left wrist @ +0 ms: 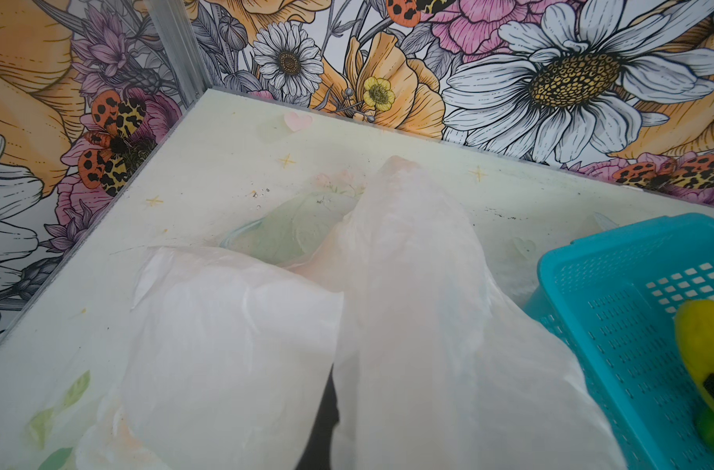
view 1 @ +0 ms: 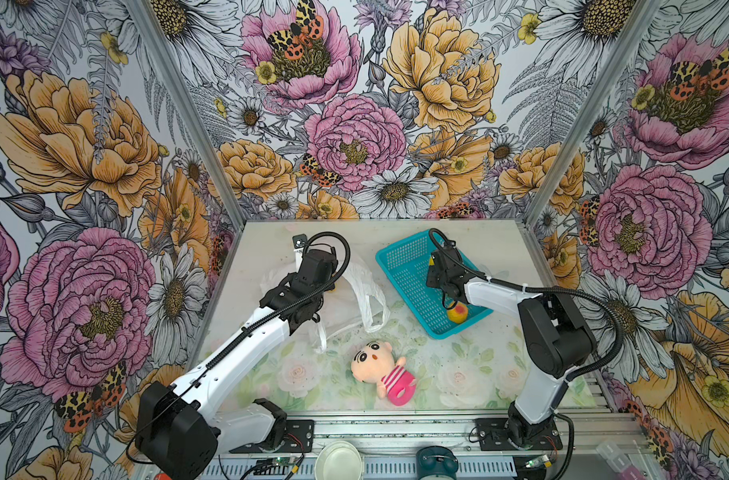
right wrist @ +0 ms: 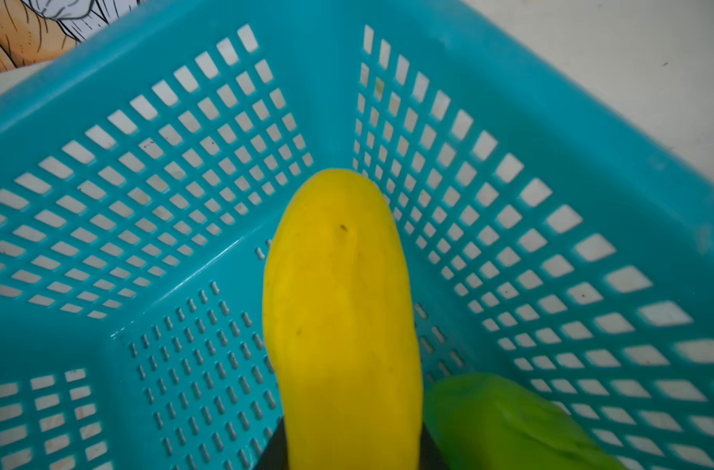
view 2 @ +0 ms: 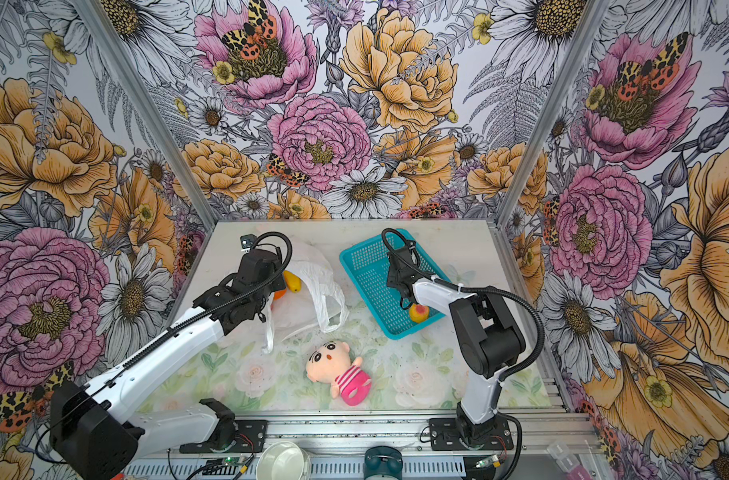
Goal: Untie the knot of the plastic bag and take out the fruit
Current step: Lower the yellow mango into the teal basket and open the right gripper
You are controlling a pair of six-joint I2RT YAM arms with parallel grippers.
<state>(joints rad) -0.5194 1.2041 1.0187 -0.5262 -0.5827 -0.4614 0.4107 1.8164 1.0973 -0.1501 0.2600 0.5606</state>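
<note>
The plastic bag (view 1: 354,307) lies crumpled at the back left, its two handle loops loose; the knot is out of view. My left gripper (left wrist: 331,427) is shut on the bag's thin white film (left wrist: 408,305), which drapes over the jaws and hides them. In a top view a long yellow-orange fruit (view 2: 293,281) and an orange fruit (view 2: 279,294) show at the bag's mouth. My right gripper (right wrist: 351,449) is shut on a long yellow fruit (right wrist: 339,305), low inside the teal basket (right wrist: 143,183), beside a green fruit (right wrist: 506,423). A round yellow fruit with a pink blush (view 1: 457,311) sits in the basket's near corner.
The teal basket (view 1: 408,270) stands at the back right, close to the bag. A pink-striped plush doll (view 1: 381,370) lies on the mat in front, between the arms. A white bowl (view 1: 338,459) and a dark teal object (view 1: 437,461) sit beyond the front rail.
</note>
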